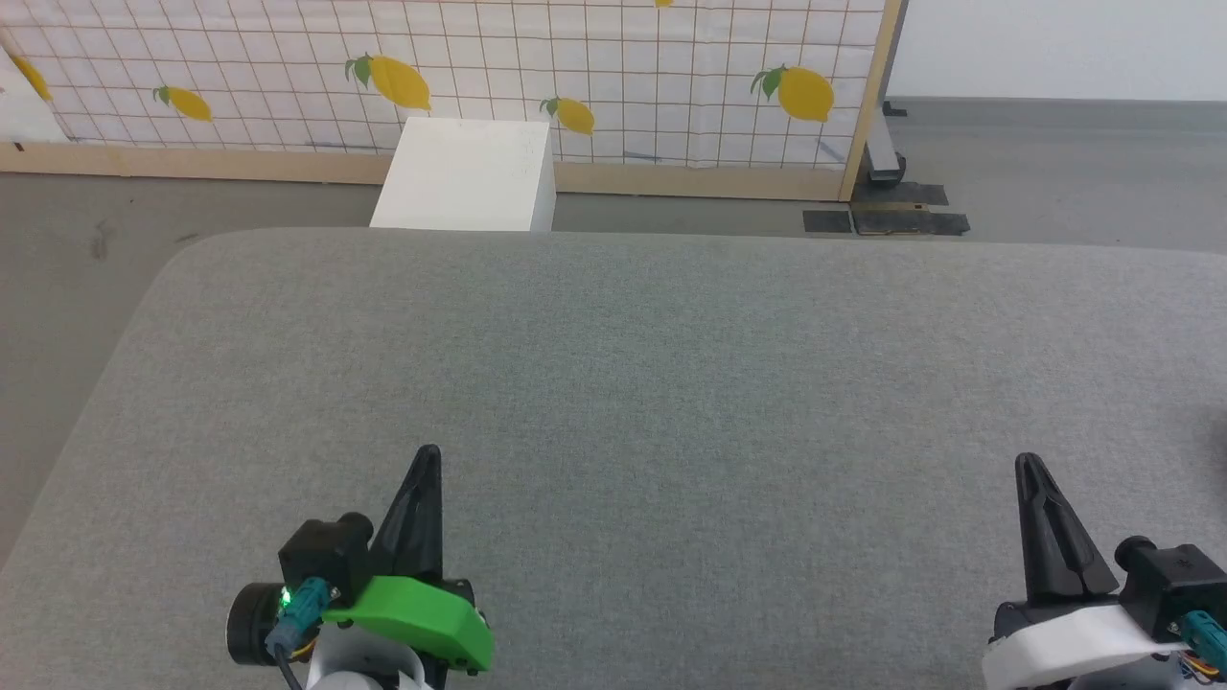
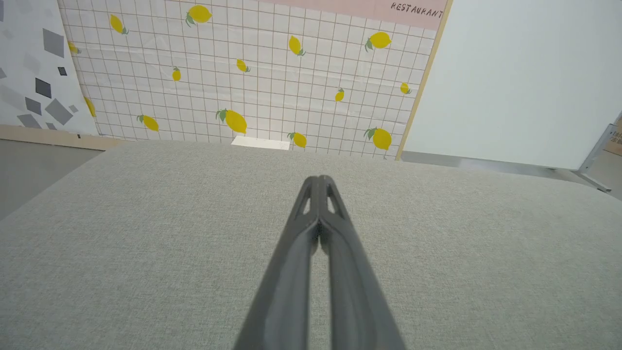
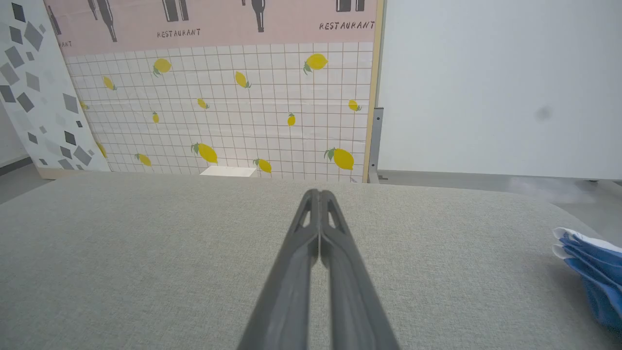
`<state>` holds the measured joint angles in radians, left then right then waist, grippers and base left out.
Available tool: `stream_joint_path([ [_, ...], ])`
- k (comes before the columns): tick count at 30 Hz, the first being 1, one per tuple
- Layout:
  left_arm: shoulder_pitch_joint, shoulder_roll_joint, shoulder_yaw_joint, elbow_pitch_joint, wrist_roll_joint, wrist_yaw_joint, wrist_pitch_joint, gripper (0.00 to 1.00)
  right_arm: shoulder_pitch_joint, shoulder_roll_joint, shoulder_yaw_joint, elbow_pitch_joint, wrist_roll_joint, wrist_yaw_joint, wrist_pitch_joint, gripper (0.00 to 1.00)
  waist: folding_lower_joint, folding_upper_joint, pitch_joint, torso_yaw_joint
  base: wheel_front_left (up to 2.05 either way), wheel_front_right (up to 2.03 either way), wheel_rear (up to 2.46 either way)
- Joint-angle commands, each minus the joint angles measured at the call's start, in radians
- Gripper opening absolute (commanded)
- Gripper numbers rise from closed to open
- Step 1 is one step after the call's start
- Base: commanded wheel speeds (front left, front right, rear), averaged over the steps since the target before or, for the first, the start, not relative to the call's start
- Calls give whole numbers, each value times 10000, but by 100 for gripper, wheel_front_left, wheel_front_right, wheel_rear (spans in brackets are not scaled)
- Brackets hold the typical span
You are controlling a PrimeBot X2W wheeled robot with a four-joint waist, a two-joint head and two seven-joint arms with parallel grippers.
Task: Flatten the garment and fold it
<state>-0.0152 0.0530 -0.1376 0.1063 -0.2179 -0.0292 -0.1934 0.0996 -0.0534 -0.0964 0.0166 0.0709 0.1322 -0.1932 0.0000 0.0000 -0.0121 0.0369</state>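
Far right, right wrist view: garment

- Left gripper: low left in head view, jaws pressed tip to tip, holding nothing, pointing forward.
- Right gripper: low right, jaws likewise closed and empty, roughly parallel to left.

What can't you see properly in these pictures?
Shorts: right wrist view, cut off by the right edge; a bunched blue corner with white trim is in frame, so their shape cannot be told.
White box: head view, its bottom is hidden behind the far edge of the grey table.
Left gripper and right gripper: head view, their arms are cut off by the bottom edge.
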Motion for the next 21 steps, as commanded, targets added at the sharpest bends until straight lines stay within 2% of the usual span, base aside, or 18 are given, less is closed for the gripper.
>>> stream_joint_path([
  [1,41,-8,76,-75,126,53,65,0,-202,9,50,-41,-47,-4,73,0,0,0,2,-6,0,0,0],
  [21,68,-12,388,-312,619,110,513,0,-393,14,269,-71,-206,-7,519,0,0,0,31,-93,0,0,0],
])
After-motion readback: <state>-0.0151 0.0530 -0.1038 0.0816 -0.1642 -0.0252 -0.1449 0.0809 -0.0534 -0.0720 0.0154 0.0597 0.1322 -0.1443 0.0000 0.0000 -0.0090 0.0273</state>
